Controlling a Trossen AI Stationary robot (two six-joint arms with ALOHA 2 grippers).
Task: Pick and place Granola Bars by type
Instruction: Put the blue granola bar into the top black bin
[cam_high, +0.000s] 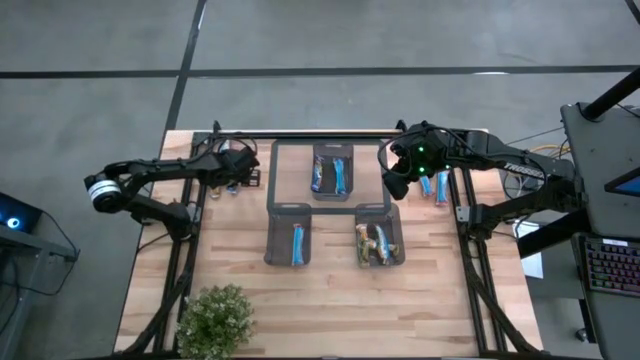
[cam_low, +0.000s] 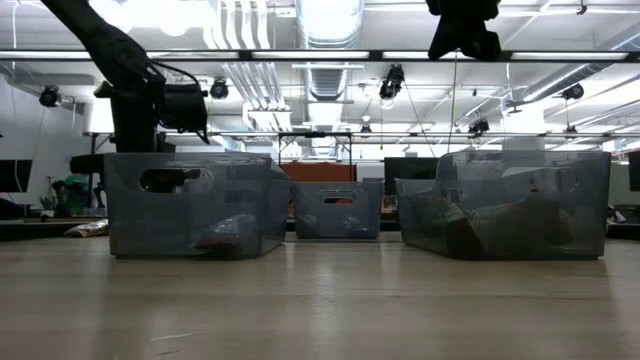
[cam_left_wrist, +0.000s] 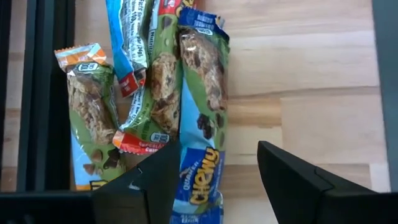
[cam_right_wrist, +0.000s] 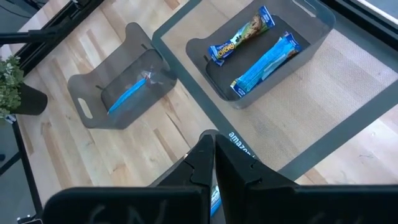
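Note:
Several Granola Bars lie in a loose pile on the wood at the table's far left, also visible in the high view. My left gripper hangs open just over them, slanting down. Its fingers stand on either side of the near end of a blue-and-green bar, which lies flat on the table, close beside one finger. My right gripper is shut and waits high above the table, beside the far bin. More bars lie on the table to its right.
Three grey bins stand mid-table. The far one holds two bars, the near left one a blue bar, and the near right one brownish bars. A potted plant sits at the near left. Dark frame rails run beside the left pile.

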